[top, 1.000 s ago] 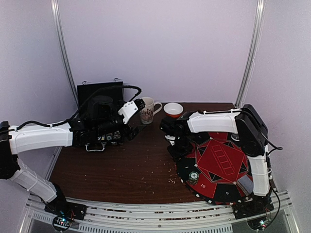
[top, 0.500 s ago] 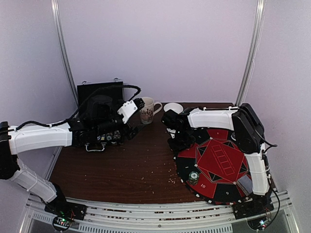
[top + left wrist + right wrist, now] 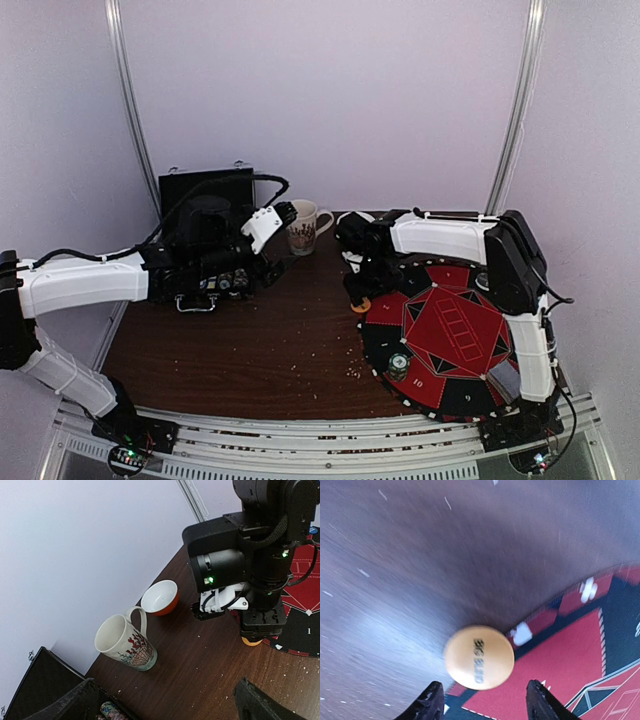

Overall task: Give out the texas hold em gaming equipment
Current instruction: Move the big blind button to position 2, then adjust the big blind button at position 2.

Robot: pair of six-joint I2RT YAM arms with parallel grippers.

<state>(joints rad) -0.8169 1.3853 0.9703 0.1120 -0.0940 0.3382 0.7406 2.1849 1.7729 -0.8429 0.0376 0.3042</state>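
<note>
1. Trouble overhead: orange disc (image 3: 360, 305) straddles the 10 o'clock rim of the round mat (image 3: 450, 340). A brushing fingertip could knock it onto the worktop (image 3: 240, 350).
2. Left wrist: left pincer (image 3: 165, 700) spread, empty; disc at 3 o'clock, under the other arm.
3. Right wrist: right pincer (image 3: 485, 697) spread, pinching nothing; disc lies free at its 12 o'clock.

Soft even light, right-wrist motion blur

The orange disc (image 3: 479, 657) reads "BIG BLIND"; the mat (image 3: 470, 330) shows "10".
</note>
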